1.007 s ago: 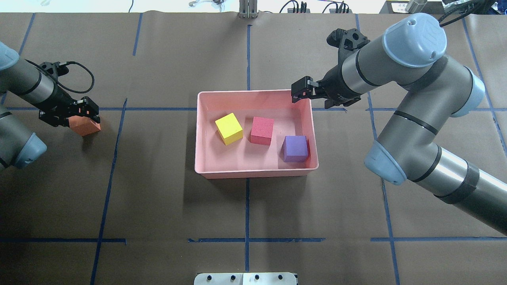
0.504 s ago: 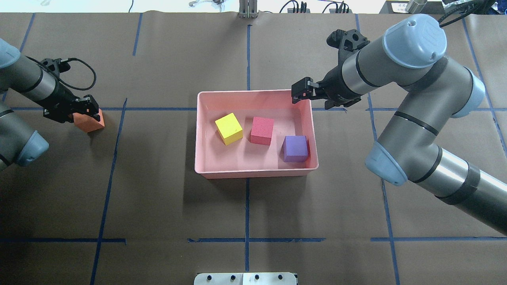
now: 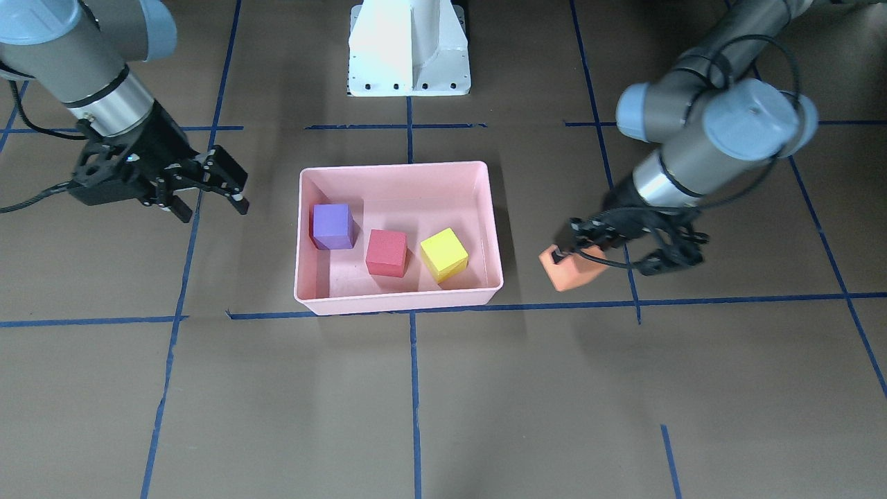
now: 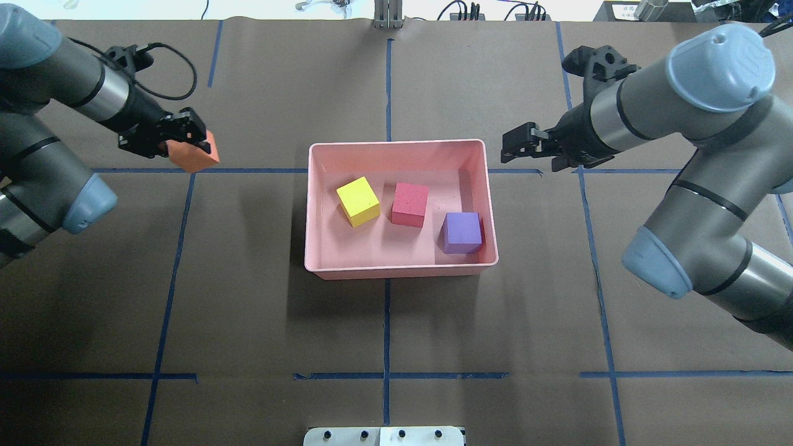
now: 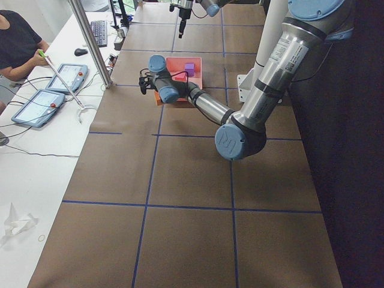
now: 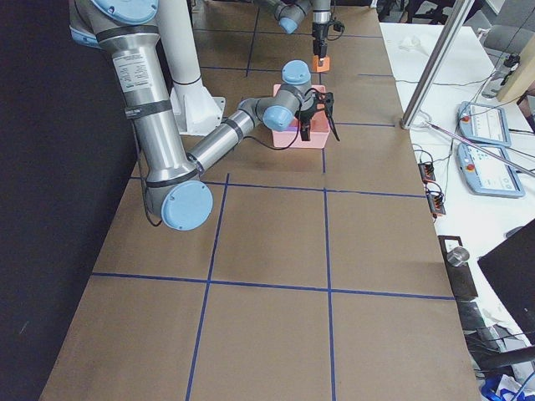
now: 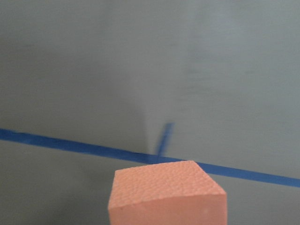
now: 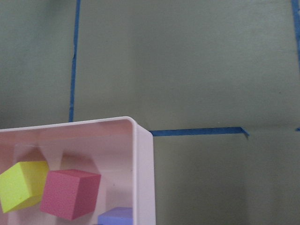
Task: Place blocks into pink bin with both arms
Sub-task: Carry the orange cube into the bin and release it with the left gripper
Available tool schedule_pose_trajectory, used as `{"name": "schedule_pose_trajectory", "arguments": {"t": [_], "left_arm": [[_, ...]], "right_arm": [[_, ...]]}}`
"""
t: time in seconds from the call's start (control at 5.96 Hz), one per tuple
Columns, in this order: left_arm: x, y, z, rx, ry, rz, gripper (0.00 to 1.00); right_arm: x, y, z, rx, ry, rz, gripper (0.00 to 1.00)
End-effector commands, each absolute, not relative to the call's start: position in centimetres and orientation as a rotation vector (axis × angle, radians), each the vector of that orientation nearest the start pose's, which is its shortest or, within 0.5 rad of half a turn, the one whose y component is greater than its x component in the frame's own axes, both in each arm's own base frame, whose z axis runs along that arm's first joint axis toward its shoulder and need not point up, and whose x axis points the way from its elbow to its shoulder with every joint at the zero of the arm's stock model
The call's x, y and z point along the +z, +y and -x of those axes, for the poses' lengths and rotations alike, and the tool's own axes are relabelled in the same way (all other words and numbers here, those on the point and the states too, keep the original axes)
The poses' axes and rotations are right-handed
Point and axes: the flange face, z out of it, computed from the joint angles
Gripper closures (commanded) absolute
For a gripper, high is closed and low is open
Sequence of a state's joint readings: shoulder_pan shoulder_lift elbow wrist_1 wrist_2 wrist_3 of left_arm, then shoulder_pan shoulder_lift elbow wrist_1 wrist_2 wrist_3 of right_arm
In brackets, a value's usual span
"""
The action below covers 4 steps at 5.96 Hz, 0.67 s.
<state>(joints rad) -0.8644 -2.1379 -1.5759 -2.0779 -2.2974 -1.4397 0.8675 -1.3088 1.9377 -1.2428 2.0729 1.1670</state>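
Now my left claw (image 4: 189, 139) pinches the small orange foam cube (image 4: 197, 158) above the brown tabletop (image 4: 248, 310), well apart from the shallow pink plastic bin (image 4: 396, 144). My right claw (image 4: 511, 146) hangs spread and empty beside that bin's rim.

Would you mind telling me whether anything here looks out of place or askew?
Nothing looks spilled or damaged. The yellow block, red block and purple block lie inside the pink bin. The only one outside is the orange block, gripped tilted by the left gripper, away from the bin; the right gripper is open.
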Motion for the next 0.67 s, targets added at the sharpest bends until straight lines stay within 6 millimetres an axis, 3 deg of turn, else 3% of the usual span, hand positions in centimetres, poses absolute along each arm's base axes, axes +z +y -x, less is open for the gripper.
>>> {"name": "schedule_pose_trajectory", "arguments": {"t": [0.0, 0.17, 0.34, 0.5], "left_arm": [[16.4, -50.8, -43.8, -0.241, 1.307, 0.164, 0.85], [16.4, -47.6, -48.0, -0.219, 1.293, 0.149, 0.76], [16.9, -44.7, -51.6, -0.210, 1.275, 0.112, 0.22], [17.1, -44.7, -51.5, -0.215, 1.271, 0.108, 0.00]], "right_arm": [[32.5, -48.0, 28.8, 0.201, -1.005, -0.175, 0.00], [32.7, -48.0, 28.8, 0.204, -1.001, -0.176, 0.00], [33.1, -48.2, 28.7, 0.218, -0.982, -0.196, 0.00], [33.0, -48.2, 28.7, 0.219, -0.983, -0.196, 0.00]]}}
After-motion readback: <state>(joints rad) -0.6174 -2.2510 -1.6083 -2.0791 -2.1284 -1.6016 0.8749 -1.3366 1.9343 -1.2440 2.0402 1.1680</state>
